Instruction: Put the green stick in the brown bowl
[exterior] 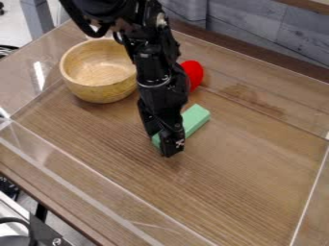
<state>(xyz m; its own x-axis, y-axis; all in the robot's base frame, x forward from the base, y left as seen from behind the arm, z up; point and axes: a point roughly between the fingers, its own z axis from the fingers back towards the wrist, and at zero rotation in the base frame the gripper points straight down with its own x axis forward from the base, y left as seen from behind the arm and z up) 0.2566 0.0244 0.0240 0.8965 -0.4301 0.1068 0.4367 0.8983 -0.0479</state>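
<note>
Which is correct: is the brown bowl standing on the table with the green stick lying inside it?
Not quite: the brown bowl is standing on the table, but the camera view shows the green stick lying outside it.

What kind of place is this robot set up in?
Probably a robot test bench or lab corner: a black robot arm reaches over a wooden tabletop, loose black cables run by its edge, and a bowl sits out like a practice prop.
</note>
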